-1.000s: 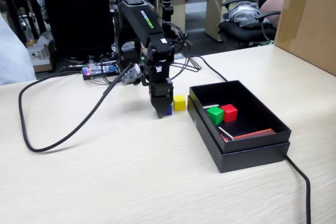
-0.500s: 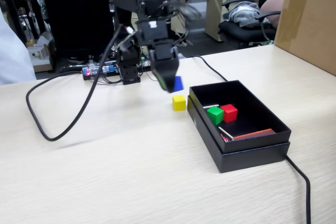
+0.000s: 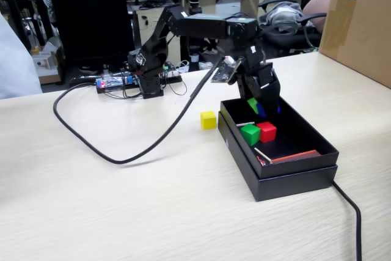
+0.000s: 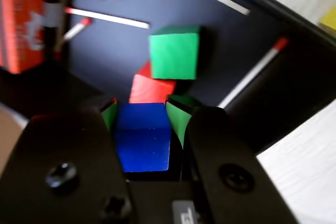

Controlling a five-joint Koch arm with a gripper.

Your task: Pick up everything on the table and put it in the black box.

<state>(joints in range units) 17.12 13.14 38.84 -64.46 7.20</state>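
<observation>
Pincer [image 4: 143, 124] pinching blue cube [image 4: 143, 136] above black box [image 3: 305, 169]; green cube [image 3: 250, 134] and red cube [image 3: 267, 131] inside. Yellow cube [image 3: 208, 120] on beige wood-grain tabletop [image 3: 122, 206]. Office chairs behind.

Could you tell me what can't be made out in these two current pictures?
- Blue cube: in the fixed view nearly hidden behind the claw.
- Red cube: in the wrist view partly covered by the blue cube.
- Yellow cube: in the wrist view only a blurred sliver at the right edge.
</observation>
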